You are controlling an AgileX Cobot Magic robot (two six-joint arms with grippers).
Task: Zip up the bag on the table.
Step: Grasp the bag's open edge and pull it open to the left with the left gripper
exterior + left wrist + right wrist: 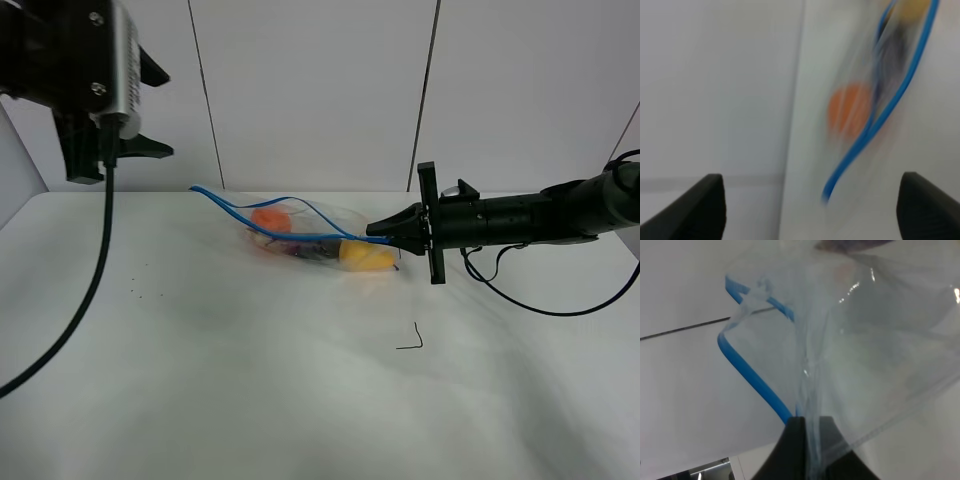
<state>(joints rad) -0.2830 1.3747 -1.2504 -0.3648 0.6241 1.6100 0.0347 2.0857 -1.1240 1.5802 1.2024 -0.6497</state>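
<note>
Bag (pixel 318 225) lies on table (pixel 220 390), directly ahead of the right gripper (pixel 376 232) tips and running away from them. It is clear crinkly plastic. The blue zipper strip (pixel 235 208) is not sealed: two blue lines run apart over the middle of the bag and come together close to the right gripper tips. The strip's loose end pokes out past the end of the bag farthest from that gripper.

Inside the bag, the yellow pear (pixel 366 257) sits nearest the right gripper, just beside and a bit under its tips. The purple eggplant (pixel 312 252) comes next, and the orange (pixel 270 218) is farthest from it.

The right gripper is pinching the bag's edge. The right wrist view shows plastic film squeezed between the two dark fingers (pixel 796 442) pressed together, with the blue strip running right up to the pinch. The arm is low and roughly level over the table.

The left gripper (pixel 155 110) is high up, well apart from the bag, off beyond its far end. Its fingers (pixel 700 207) are spread wide with nothing between them. The left wrist view is motion-blurred; the orange and blue strip show ahead of the fingers, not touching.

A black cable (pixel 85 290) hangs from the left arm down past the table edge. A thin black mark (pixel 413 341) is on the table, near the right gripper and closer to the camera. A white panelled wall (pixel 320 90) stands behind.
</note>
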